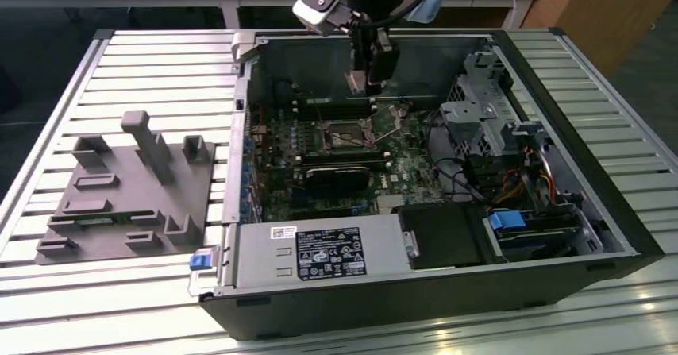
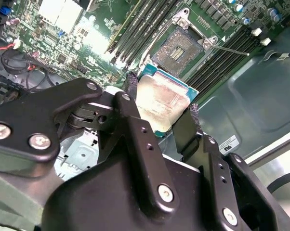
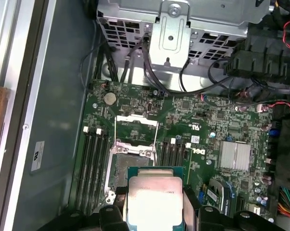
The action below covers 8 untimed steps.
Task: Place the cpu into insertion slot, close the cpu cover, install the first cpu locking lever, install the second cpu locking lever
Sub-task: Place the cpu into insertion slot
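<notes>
My gripper (image 1: 366,75) hangs inside the open computer case, above the green motherboard, shut on the cpu (image 1: 356,81). Both wrist views show the cpu (image 2: 164,98) (image 3: 154,195) as a silver-tan square on a green base, clamped at two opposite edges by the black fingers (image 2: 191,126). The insertion slot (image 1: 344,136) (image 2: 176,48) (image 3: 129,168) lies uncovered on the board a short way beyond the chip, its dark contact field showing. The cpu cover (image 3: 136,129) stands flipped up at the slot's far side. A thin wire lever (image 2: 231,49) sticks out beside the slot.
Long black memory slots (image 3: 93,163) flank the socket. A black block (image 1: 333,176), the power supply (image 1: 317,252), a metal drive cage (image 1: 477,117) and loose cables (image 1: 456,176) crowd the case. A grey fixture (image 1: 127,188) sits on the slatted table at the exterior view's left.
</notes>
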Tool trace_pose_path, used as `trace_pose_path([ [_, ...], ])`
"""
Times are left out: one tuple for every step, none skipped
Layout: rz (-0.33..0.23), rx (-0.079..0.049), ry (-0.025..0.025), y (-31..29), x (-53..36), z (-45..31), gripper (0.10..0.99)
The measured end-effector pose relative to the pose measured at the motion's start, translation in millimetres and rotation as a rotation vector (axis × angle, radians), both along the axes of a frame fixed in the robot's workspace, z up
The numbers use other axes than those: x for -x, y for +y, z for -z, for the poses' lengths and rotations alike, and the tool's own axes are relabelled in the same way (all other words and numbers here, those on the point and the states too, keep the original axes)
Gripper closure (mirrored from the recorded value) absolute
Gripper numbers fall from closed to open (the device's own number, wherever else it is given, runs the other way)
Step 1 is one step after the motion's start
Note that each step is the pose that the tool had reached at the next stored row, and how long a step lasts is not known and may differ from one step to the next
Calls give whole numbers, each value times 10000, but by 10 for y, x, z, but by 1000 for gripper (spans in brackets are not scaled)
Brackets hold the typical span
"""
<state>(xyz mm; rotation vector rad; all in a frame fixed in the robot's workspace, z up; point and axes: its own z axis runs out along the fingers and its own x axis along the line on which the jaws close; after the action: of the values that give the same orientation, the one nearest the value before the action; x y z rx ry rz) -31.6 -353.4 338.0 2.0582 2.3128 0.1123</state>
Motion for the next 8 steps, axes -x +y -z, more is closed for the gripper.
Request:
trace_pose_path([
  [55, 0, 0, 0, 0, 2, 545],
  [110, -1, 0, 0, 0, 4, 545],
  [165, 0, 1, 0, 0, 7, 545],
  [208, 0, 2, 0, 0, 9, 545],
  [245, 0, 5, 0, 0, 12, 545],
  [276, -1, 11, 0, 0, 15, 545],
  [308, -1, 17, 0, 1, 19, 545],
  [338, 0, 23, 0, 1, 23, 545],
])
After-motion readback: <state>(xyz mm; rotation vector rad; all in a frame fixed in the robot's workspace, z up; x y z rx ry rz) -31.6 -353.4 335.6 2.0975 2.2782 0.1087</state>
